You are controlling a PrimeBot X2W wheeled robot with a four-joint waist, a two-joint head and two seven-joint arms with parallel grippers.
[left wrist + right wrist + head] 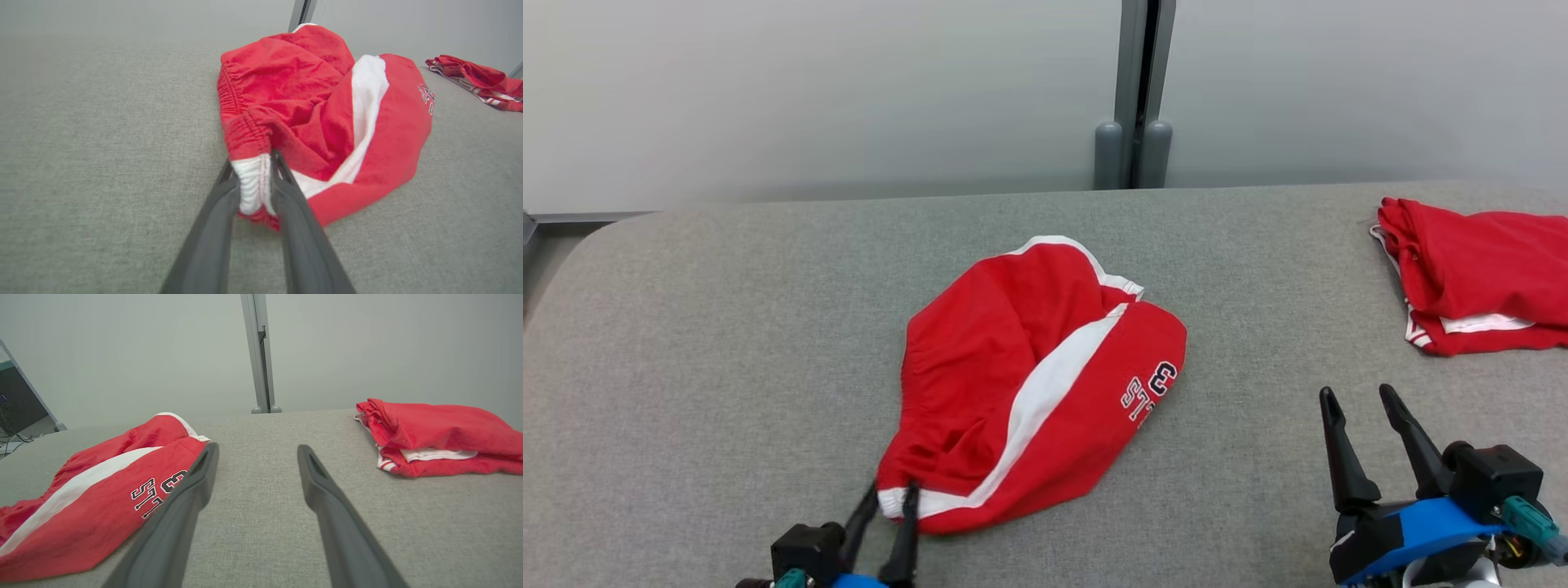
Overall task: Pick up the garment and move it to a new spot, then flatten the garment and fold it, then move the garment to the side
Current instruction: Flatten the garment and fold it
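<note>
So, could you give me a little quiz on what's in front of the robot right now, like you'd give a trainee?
1. True or false: the right gripper stands open, holding nothing.
2. Which part of the red shorts sits between the fingers of the left gripper? A) the printed lettering B) the white-banded corner C) the far hem
3. How many red garments lie on the grey surface?

Key: 1 true. 2 B. 3 two: the shorts and a folded red garment on the robot's right.
</note>
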